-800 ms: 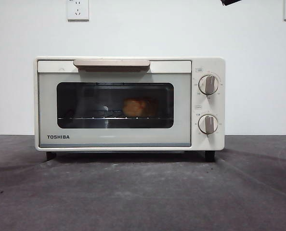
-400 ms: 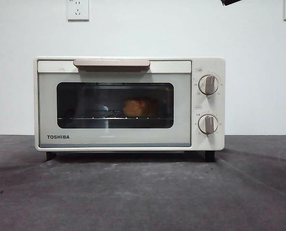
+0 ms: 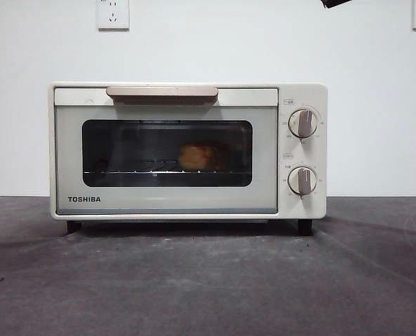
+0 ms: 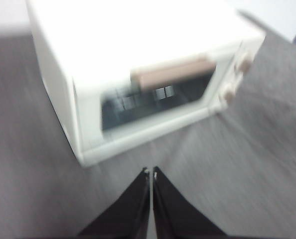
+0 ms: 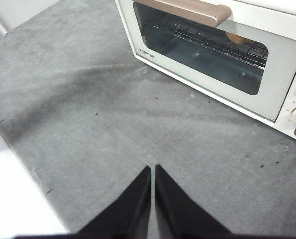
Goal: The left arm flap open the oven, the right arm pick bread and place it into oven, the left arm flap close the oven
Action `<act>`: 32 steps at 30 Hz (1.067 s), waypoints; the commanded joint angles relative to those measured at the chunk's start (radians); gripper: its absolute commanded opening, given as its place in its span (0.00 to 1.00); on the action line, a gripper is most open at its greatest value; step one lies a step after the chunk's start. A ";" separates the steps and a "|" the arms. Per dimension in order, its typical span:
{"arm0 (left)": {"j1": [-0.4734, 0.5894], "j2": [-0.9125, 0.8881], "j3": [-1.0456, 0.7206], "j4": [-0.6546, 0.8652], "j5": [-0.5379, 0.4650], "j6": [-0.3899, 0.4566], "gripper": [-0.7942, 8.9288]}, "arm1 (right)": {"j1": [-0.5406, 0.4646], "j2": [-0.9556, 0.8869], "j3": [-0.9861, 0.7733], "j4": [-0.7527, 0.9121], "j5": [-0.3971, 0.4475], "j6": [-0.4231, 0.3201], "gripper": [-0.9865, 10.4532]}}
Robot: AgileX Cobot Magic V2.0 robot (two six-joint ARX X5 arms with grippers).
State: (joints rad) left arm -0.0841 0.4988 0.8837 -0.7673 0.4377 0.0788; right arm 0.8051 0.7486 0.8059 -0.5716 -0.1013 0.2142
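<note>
Oven [image 3: 187,150] door seen shut w/ bread [image 3: 196,157] on rack. Left gripper [image 4: 151,173] & right gripper [image 5: 153,169] both closed, nothing held. Arms best kept clear.

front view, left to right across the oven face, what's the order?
TOSHIBA logo → bread behind the closed glass door → two knobs, stacked on the right panel.

Oven [image 3: 187,150] door reflections gone.
</note>
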 commanded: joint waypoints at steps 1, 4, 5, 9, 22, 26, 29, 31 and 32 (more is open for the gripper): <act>0.018 -0.063 -0.031 0.200 -0.060 0.066 0.10 | 0.011 0.008 0.011 0.010 0.004 0.006 0.09; 0.037 -0.142 -0.115 0.403 -0.178 0.065 0.10 | 0.011 0.008 0.011 0.010 0.004 0.006 0.09; 0.042 -0.163 -0.142 0.445 -0.208 0.065 0.10 | 0.011 0.008 0.011 0.010 0.004 0.006 0.09; 0.062 -0.257 -0.266 0.524 -0.311 0.063 0.10 | 0.011 0.008 0.011 0.010 0.004 0.006 0.09; 0.093 -0.458 -0.651 0.563 -0.345 0.060 0.10 | 0.011 0.008 0.011 0.010 0.004 0.006 0.09; 0.093 -0.496 -0.732 0.567 -0.345 0.059 0.10 | 0.011 0.008 0.011 0.010 0.004 0.006 0.09; 0.093 -0.496 -0.770 0.569 -0.345 0.060 0.10 | 0.011 0.007 0.011 0.010 0.004 0.006 0.09; 0.093 -0.496 -0.789 0.570 -0.345 0.060 0.10 | 0.011 0.007 0.011 0.010 0.004 0.006 0.09; 0.093 -0.496 -0.795 0.571 -0.345 0.060 0.10 | 0.011 0.007 0.011 0.010 0.004 0.006 0.09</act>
State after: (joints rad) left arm 0.0063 0.0055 0.0914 -0.2119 0.0986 0.1329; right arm 0.8051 0.7486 0.8059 -0.5716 -0.1009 0.2138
